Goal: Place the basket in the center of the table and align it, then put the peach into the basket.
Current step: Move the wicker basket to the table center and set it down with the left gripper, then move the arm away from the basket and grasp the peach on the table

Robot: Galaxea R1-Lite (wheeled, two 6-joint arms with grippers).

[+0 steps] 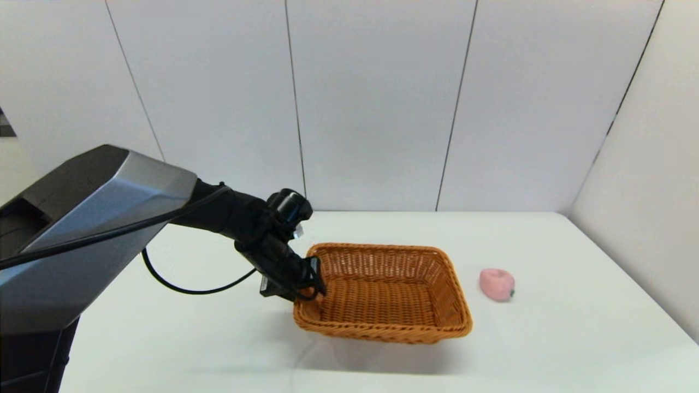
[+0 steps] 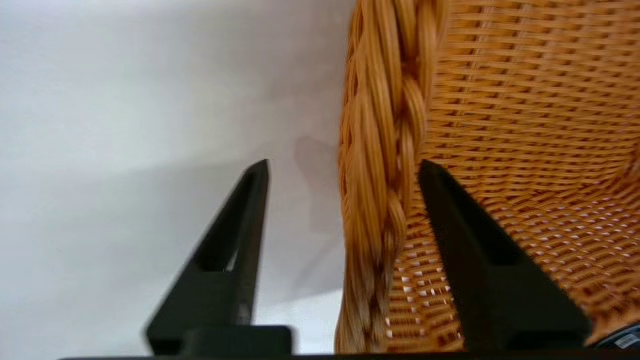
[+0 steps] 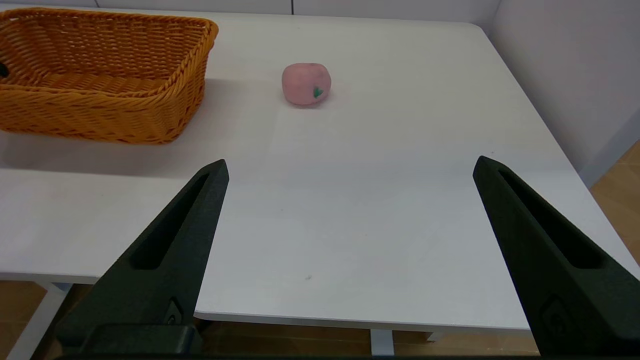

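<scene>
Left gripper (image 1: pixel 311 284): fingers straddle the basket (image 1: pixel 382 292) rim, gaps either side, not clamped.
Right gripper (image 3: pixel 350 167): spread wide, empty.
Peach (image 1: pixel 497 284): on table (image 1: pixel 546 338), beside basket.

Bare table (image 1: pixel 573 327) around peach (image 1: pixel 497 284)

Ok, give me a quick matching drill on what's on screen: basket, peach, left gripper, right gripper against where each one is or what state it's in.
Things:
1. basket
2. peach
3. left gripper
4. right gripper

States:
A. open, back near the table's front edge, nothing between its fingers
B. open, straddling the braided rim
C. lying on the table, to the right of the wicker
D. empty inside, near mid-table

Pairs: 1-D, 2-C, 3-B, 4-A
</scene>
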